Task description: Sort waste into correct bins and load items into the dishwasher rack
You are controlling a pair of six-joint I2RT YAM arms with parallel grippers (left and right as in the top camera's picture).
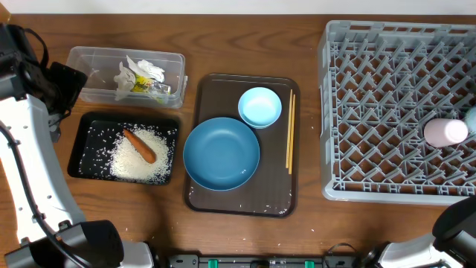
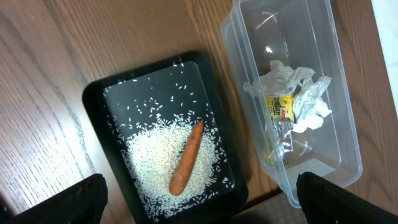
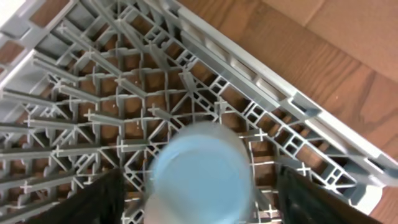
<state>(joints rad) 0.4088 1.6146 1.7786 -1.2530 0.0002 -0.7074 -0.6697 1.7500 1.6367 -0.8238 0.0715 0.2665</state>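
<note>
The white rice (image 1: 140, 160) and the orange carrot (image 1: 140, 145) lie in the black tray (image 1: 82, 152); both show in the left wrist view, rice (image 2: 155, 155) and carrot (image 2: 186, 158). Crumpled wrappers (image 1: 141, 78) lie in the clear tub (image 1: 97, 59). The large dark-blue bowl (image 1: 221, 154), small pale-blue bowl (image 1: 259, 106) and chopsticks (image 1: 291, 134) sit on the dark-brown serving tray (image 1: 216, 93). The whitish cup (image 1: 445, 132) lies on its side in the grey rack (image 1: 387, 89). My left gripper (image 2: 199, 205) is open above the tray and tub. My right gripper (image 3: 199, 199) is open around the cup (image 3: 199, 171) without touching it.
The left arm (image 1: 30, 112) stands along the table's left edge beside the tub and black tray. The right arm's base (image 1: 454, 223) is at the lower right, just in front of the rack. Bare wooden table lies between the serving tray and the rack.
</note>
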